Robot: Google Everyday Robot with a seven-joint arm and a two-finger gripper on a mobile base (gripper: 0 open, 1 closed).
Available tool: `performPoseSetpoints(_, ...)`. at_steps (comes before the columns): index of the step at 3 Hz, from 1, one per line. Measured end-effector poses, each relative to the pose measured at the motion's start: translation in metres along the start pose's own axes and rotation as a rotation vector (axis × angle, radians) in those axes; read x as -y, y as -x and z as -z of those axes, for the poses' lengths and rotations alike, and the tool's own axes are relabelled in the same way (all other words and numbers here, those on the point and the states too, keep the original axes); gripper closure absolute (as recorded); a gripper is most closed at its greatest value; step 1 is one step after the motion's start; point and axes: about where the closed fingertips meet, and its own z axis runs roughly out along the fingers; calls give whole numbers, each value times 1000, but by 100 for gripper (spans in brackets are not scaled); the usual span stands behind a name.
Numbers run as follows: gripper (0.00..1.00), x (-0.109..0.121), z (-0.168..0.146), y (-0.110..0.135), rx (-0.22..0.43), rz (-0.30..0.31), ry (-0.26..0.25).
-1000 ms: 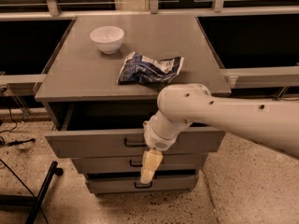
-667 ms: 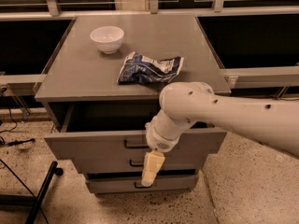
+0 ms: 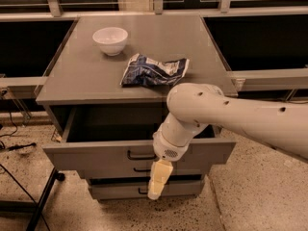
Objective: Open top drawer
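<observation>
The top drawer [image 3: 91, 157] is the wide grey front under the cabinet top, with a small black bar handle [image 3: 138, 156]. It stands pulled out toward me, and its dark inside [image 3: 110, 123] shows behind the front. My gripper [image 3: 157, 181] hangs downward from the white arm [image 3: 231, 114], just right of the handle. It is in front of the drawer fronts and reaches down over the second drawer. The arm's wrist covers the middle right part of the top drawer front.
A white bowl [image 3: 110, 40] and a crumpled blue snack bag [image 3: 154, 70] lie on the grey cabinet top [image 3: 77, 81]. Two narrower drawers [image 3: 115, 189] sit below. A black stand leg [image 3: 42, 200] and cables are on the speckled floor at left.
The top drawer front has come a little further out toward me. The gripper and arm have moved slightly toward me with it.
</observation>
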Motion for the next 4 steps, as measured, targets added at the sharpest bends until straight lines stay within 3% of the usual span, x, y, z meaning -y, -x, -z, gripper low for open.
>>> performPoseSetpoints(3, 0, -33, 9, -11, -20, -59, 127)
performPoseSetpoints(4, 0, -59, 39, -20, -59, -77, 142)
